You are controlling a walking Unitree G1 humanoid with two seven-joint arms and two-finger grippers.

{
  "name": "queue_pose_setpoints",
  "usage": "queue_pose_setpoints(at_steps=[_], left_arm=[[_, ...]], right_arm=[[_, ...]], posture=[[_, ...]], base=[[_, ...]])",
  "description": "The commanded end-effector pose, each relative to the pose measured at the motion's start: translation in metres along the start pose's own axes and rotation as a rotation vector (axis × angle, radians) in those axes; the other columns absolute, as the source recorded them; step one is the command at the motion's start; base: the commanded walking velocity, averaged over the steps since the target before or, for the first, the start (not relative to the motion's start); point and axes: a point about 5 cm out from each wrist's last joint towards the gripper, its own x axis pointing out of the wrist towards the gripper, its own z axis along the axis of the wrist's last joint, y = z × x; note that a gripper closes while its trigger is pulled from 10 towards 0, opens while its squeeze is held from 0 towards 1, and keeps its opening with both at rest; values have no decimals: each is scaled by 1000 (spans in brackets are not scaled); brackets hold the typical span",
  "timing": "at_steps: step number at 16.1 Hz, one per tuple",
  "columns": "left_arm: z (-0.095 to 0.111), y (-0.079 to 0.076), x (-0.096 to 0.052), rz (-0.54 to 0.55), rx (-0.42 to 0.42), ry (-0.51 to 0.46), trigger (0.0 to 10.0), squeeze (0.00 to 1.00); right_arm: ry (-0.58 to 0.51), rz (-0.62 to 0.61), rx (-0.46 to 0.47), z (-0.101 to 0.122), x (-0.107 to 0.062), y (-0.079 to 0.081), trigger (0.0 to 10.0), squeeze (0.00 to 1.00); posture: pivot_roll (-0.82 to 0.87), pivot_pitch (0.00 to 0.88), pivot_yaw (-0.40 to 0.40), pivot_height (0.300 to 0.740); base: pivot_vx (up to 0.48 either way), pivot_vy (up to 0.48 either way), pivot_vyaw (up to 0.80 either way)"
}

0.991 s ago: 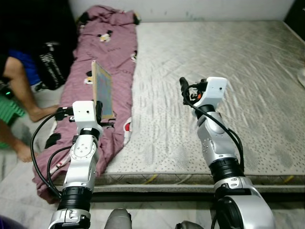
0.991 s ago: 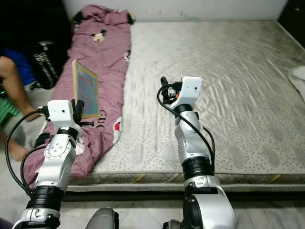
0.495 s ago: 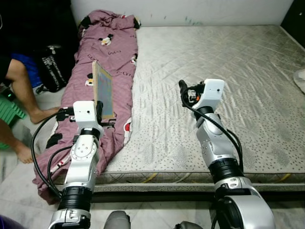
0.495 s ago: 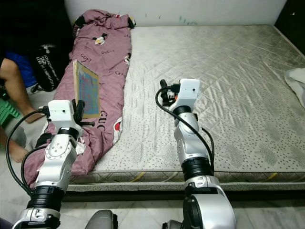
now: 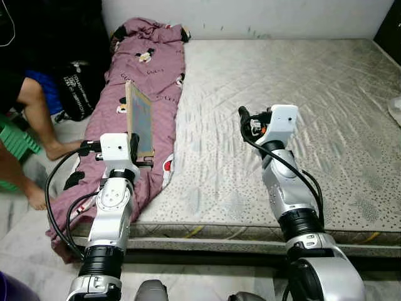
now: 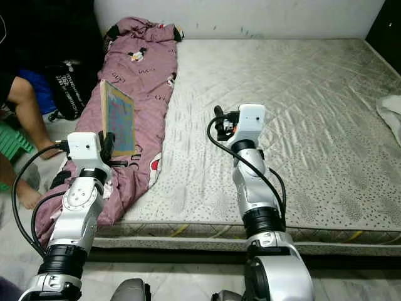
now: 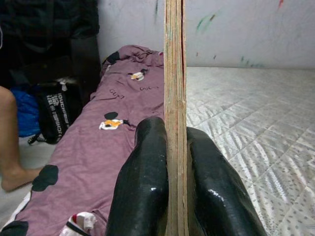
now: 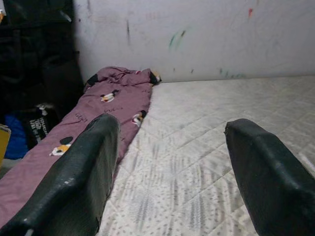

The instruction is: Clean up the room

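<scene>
My left gripper (image 5: 133,145) is shut on a flat wooden-edged picture board (image 5: 140,119), held upright on its edge above the pink blanket (image 5: 145,75). In the left wrist view the board (image 7: 174,98) stands edge-on between the two black fingers (image 7: 145,187). The pink blanket with cartoon prints lies along the left side of the grey mattress (image 5: 301,94). My right gripper (image 5: 243,119) hovers over the middle of the mattress, open, with nothing between its fingers (image 8: 78,182).
A person sits at the left, bare leg (image 5: 34,113) beside the mattress, with a black bag (image 5: 78,88) and a green stool (image 5: 19,141) close by. A white cloth (image 6: 391,110) lies at the mattress's right edge. A white wall (image 5: 250,15) runs behind.
The camera has drawn back slightly, so the whole scene sits lower and the far wall shows more. Both grippers hold the same pose, the left one still shut on the board.
</scene>
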Motion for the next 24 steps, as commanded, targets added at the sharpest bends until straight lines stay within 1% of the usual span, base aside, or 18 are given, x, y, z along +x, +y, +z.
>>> queue_pose_setpoints(at_steps=[1, 6, 17, 19, 21, 23, 24], left_arm=[[10, 5, 3, 10, 0, -39, 10000, 0], [9, 4, 3, 11, -3, -37, 10000, 0], [9, 4, 3, 14, -14, -38, 10000, 0], [10, 4, 3, 19, -8, -48, 10000, 0], [11, 5, 3, 32, -39, -64, 10000, 0], [13, 5, 4, 40, -4, -73, 10000, 0], [13, 5, 4, 17, -21, -70, 10000, 0]], right_arm=[[7, 14, 2, -2, 1, 6, 10000, 0], [6, 23, -15, -2, 1, 7, 10000, 0], [10, 36, -35, -4, 1, 7, 10000, 0], [10, 36, -38, -4, 1, 7, 10000, 0], [8, 37, -41, -4, 1, 7, 10000, 0], [10, 39, -44, -5, 1, 8, 10000, 0], [11, 40, -44, -5, 1, 8, 10000, 0]], posture=[[46, 0, 18, 740], [45, 0, 18, 740], [45, 0, 11, 740], [44, 0, 9, 740], [44, 0, 8, 740], [44, 0, 8, 740], [44, 0, 8, 740]], base=[[0, 0, 0], [0, 0, 0], [0, -325, 0], [0, 0, 0], [0, 0, 0], [0, 0, 0], [0, 0, 0]])
